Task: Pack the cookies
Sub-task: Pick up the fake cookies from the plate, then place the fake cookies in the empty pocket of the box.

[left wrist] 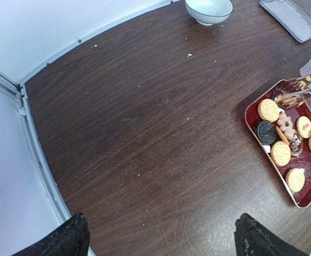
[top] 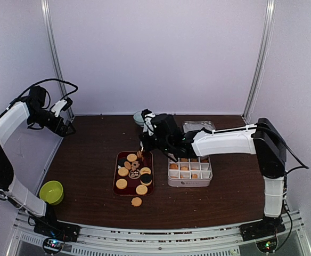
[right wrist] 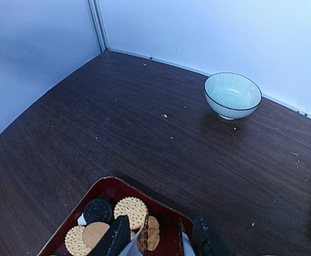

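Several cookies (top: 131, 172) (left wrist: 280, 153) (right wrist: 130, 210), golden and dark, lie in a red tray (top: 116, 184) (left wrist: 251, 114) (right wrist: 105, 184). More golden ones fill cells of the white divided box (top: 189, 182) to its right. One cookie (top: 137, 201) lies on the table in front of the tray. My right gripper (top: 141, 154) (right wrist: 161, 228) hangs low over the tray's far end, jaws partly apart. A brown cookie (right wrist: 154, 233) stands on edge against its left pad, with red tray showing between the cookie and the other pad. My left gripper (top: 67, 128) (left wrist: 163, 237) is raised at the far left, wide open and holding nothing.
A pale blue bowl (top: 139, 117) (left wrist: 209, 9) (right wrist: 232, 95) stands behind the tray. The box's grey lid (top: 198, 126) (left wrist: 289, 18) lies at the back right. A green bowl (top: 51, 192) sits at the front left. White walls close off the back and left.
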Tool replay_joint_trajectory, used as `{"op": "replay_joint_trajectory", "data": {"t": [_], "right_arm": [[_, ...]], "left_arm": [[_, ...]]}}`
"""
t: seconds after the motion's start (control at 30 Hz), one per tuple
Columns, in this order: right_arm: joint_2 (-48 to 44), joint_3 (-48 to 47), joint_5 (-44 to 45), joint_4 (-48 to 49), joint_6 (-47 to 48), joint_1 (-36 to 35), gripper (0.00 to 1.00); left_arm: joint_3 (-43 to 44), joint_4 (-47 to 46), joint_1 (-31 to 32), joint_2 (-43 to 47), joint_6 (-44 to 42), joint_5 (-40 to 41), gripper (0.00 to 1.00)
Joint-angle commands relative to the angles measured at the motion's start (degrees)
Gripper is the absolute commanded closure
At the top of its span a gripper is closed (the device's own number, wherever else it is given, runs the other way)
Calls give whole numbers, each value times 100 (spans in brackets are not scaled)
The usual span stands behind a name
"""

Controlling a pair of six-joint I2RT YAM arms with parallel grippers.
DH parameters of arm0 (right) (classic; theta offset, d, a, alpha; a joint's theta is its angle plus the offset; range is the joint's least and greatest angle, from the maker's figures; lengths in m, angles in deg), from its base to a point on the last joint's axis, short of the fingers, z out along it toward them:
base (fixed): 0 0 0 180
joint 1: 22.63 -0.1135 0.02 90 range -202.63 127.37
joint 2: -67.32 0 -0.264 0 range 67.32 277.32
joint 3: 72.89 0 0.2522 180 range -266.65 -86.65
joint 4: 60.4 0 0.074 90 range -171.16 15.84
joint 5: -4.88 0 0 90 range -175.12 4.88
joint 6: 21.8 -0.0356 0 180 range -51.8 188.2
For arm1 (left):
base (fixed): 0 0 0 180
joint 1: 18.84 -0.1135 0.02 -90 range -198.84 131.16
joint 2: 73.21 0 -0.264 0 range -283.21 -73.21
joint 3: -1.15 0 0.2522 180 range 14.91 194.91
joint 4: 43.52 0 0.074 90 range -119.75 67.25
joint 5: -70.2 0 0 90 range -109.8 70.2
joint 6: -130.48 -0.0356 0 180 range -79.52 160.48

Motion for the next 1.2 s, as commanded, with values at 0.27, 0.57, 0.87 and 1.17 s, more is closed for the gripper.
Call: {"op": "replay_joint_trajectory", "data": {"t": [0.27,0.57,0.87,1.17], "right_arm": [[-328,270,179,108,-229,-96,79],[-1050,292,62,-70,-15,-10,100],[-3825,2150,0,-1291,445,157,100],[-6065,3367,682,-3178,214,189,100]], "left_arm": [[116,34,-5,5,-103,-126,2],[71,35,-8,35,-116,-114,2],[100,35,-8,-74,-162,-151,2],[175,26,-5,-243,-144,-254,3]]}}
